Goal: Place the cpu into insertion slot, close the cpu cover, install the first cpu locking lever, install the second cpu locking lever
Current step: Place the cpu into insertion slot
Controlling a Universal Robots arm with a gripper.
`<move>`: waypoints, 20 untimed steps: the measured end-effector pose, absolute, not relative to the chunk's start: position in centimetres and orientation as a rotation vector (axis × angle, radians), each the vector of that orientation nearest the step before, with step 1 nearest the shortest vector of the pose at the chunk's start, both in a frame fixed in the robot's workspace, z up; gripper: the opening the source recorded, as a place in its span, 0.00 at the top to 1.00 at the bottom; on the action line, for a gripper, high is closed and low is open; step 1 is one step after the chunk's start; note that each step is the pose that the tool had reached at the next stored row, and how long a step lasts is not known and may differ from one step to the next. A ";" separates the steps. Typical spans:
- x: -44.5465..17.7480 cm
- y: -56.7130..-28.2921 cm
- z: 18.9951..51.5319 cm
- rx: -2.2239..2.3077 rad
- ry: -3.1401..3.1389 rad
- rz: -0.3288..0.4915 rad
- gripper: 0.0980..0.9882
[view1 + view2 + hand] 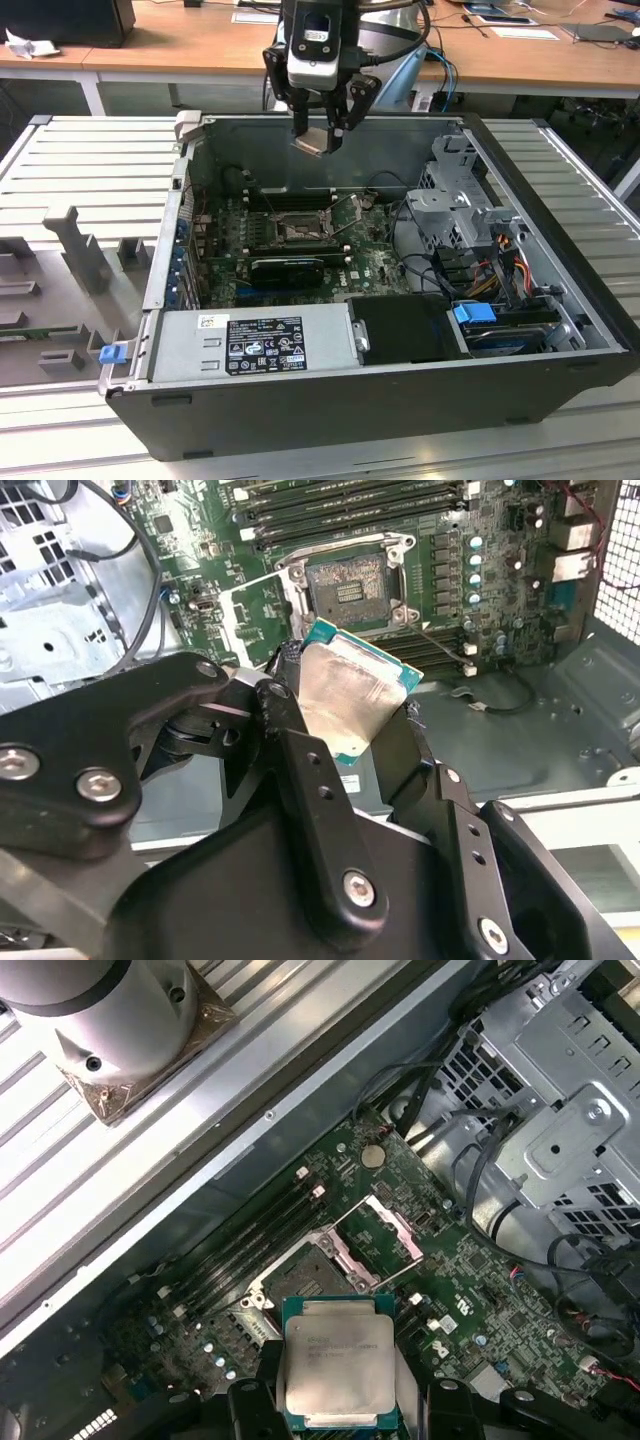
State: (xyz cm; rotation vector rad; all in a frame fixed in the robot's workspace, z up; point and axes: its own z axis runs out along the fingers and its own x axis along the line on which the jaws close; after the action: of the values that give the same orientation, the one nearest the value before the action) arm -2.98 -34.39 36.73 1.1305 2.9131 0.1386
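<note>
Progress stands at the first step, not yet finished. The gripper (322,138) hangs above the open computer case (400,385), its jaws clenched on the edges of the cpu (345,695), whose dull metal top shows in both wrist views. In the exterior view the chip sits tilted rather than level, over the case's rear wall and well apart from the board below.

Inside the case, the insertion slot (300,1278) lies bare on the green motherboard (372,262), contacts uncovered and nothing seated in it. The cpu cover (398,1228) is swung up off the slot, and a thin locking lever (441,647) stands free beside it. I judge that seating the chip, closing the cover and setting both levers all remain to be done.

The case lies on its side with the panel off, on a ribbed grey metal tabletop (90,170). Beyond the case run wooden desks (180,45) carrying papers.
</note>
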 end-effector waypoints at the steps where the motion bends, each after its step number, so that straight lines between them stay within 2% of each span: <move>1: -3.0 -34.4 36.7 1.151 2.905 0.138 0.52; 20: -3.0 -34.4 36.2 1.569 2.686 0.133 0.52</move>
State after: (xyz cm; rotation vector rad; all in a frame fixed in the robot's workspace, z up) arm -2.98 -34.39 36.19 1.5692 2.6865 0.1328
